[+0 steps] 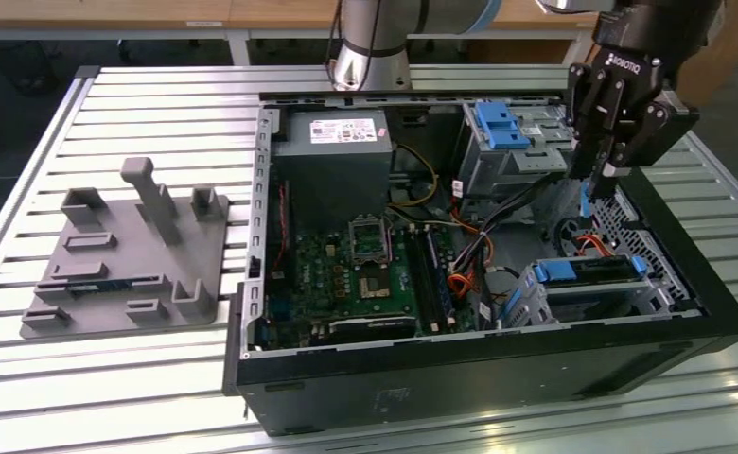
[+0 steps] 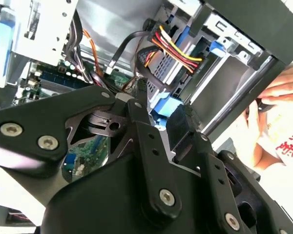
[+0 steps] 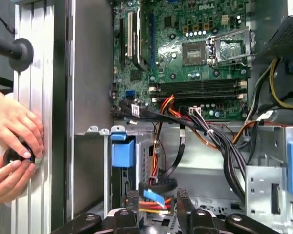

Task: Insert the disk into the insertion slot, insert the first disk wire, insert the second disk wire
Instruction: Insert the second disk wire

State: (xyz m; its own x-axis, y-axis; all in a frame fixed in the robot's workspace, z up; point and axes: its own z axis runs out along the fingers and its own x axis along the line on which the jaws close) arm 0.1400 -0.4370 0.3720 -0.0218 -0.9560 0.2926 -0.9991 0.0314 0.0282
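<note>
Blue plastic frames the disk (image 1: 584,272), and from where I stand it already lies seated in the slot (image 1: 657,295), low in the corner of the open case (image 1: 470,378) on the exterior view's right. Its blue tab faces the motherboard (image 1: 357,274).

The gripper (image 1: 592,186) hangs above the case, between the slot and the taller cage (image 1: 520,156) with the big blue latch. The fingers (image 3: 133,204) are part open over the small blue plug (image 1: 587,206) of a wire. The plug stands below the fingertips, not yet gripped, apart from the disk and not yet in any socket.

The case sits on a slatted metal table (image 1: 154,113), with a grey fixture (image 1: 130,265) well off to the exterior view's left. In the first wrist view a person's hands (image 3: 14,141) rest at the table edge beside the case, holding something small and dark
</note>
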